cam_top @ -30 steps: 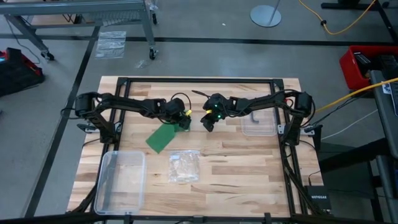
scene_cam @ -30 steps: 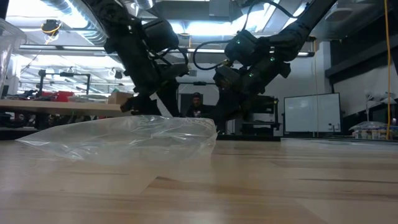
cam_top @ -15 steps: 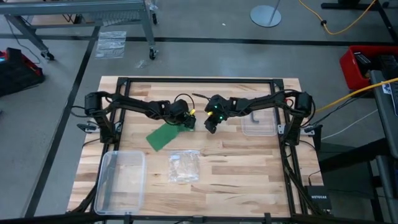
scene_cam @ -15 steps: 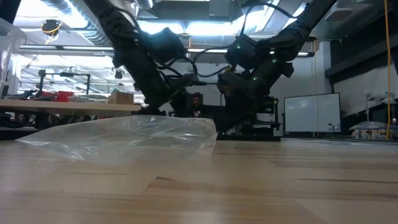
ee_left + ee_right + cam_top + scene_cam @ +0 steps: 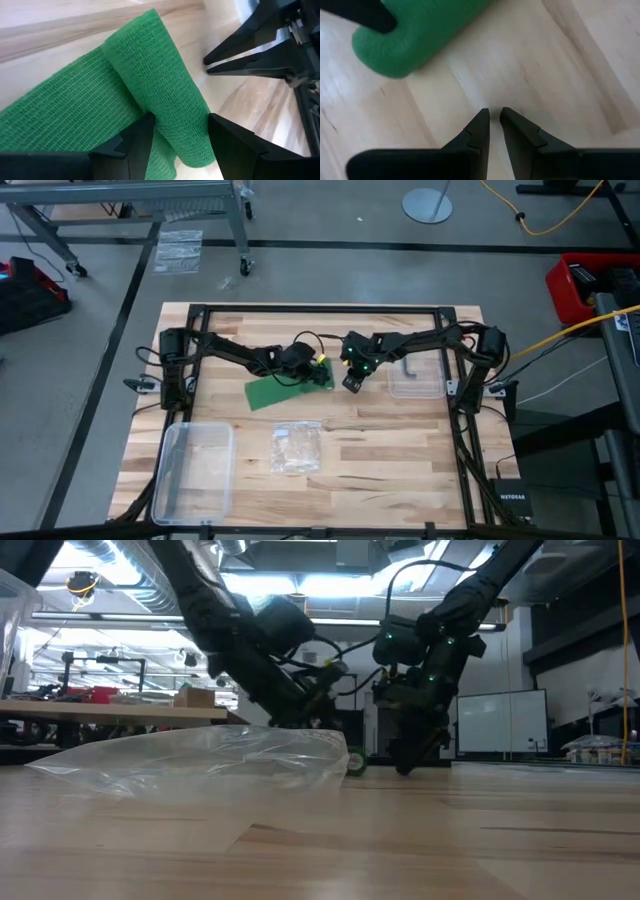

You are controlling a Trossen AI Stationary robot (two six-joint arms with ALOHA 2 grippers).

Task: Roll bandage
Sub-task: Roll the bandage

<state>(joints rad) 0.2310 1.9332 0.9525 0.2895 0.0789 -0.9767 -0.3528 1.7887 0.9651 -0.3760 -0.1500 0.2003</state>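
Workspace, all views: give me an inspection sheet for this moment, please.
Surface: wooden table, inside a dark frame.
Job's things: green bandage, partly rolled, flat tail trailing toward the left arm's side.
Clutter: clear plastic bag; clear box; clear lid.
Grippers: left gripper straddles the roll; right gripper nearly shut, empty, just beside the roll's end.
Cables: yellow cable off the table's right side.
Surroundings: red bin, round stand base on the floor.

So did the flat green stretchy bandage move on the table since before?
Yes. In the high view the green stretchy bandage has swung flatter and shifted toward the small clear plastic tray, farther from the crinkly clear plastic bag.
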